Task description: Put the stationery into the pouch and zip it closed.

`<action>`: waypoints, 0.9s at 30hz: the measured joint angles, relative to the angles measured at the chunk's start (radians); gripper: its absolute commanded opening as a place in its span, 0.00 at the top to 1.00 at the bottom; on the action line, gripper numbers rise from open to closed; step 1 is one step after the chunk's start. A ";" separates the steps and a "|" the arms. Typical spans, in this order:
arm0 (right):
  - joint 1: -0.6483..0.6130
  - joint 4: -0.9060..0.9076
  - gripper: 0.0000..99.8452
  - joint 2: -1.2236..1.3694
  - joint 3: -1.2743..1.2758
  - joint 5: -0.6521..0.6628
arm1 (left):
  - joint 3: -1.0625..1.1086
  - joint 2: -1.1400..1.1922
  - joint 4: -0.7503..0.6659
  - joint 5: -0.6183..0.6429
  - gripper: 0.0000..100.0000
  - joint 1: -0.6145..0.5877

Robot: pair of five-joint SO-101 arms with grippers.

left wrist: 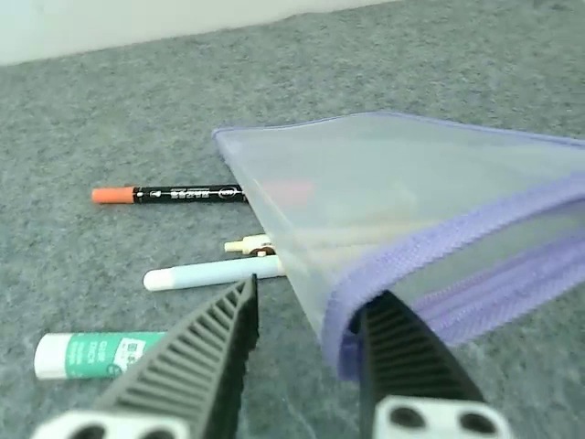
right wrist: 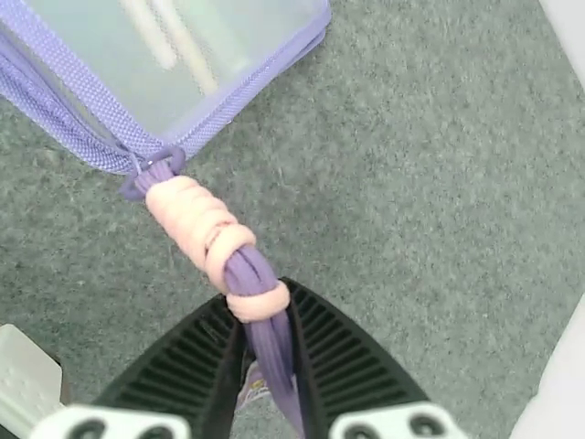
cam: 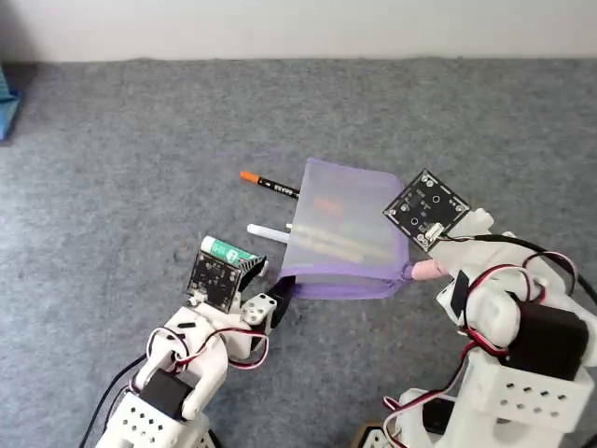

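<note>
Overhead, we see the pouch (cam: 345,229) mid-frame, with an orange-capped pen (cam: 269,184) and a glue stick (cam: 229,250) lying left of it (loading unfinished). Left wrist: the left gripper (left wrist: 315,293) gapes at the pouch's corner. Right wrist: the right gripper (right wrist: 263,297) clamps the zipper cord (right wrist: 196,219). Next, we judge, the pouch's corner needs grasping.

Smooth translucent plastic pouch (cam: 340,219) edged with woven cloth tape (left wrist: 439,265), a soft cord pull (right wrist: 196,224), on rough matt carpet (cam: 140,140).
</note>
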 measured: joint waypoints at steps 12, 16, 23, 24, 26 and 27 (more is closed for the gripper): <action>0.000 0.000 0.99 0.000 0.000 0.000 | 0.000 0.000 -0.026 -0.008 0.99 0.011; 0.000 0.000 0.99 0.000 0.000 0.000 | -0.005 0.000 -0.014 -0.046 0.99 0.031; -0.025 0.000 0.99 0.000 -0.069 -0.015 | -0.207 0.002 -0.012 -0.055 0.99 0.006; -0.046 0.000 0.99 0.000 -0.091 -0.025 | -0.239 0.002 0.000 -0.071 0.99 -0.006; -0.109 0.000 0.99 -0.002 -0.130 -0.049 | -0.308 0.002 0.049 -0.112 0.99 -0.037; -0.137 -0.006 0.99 -0.002 -0.149 -0.069 | -0.345 0.002 0.086 -0.129 0.99 -0.049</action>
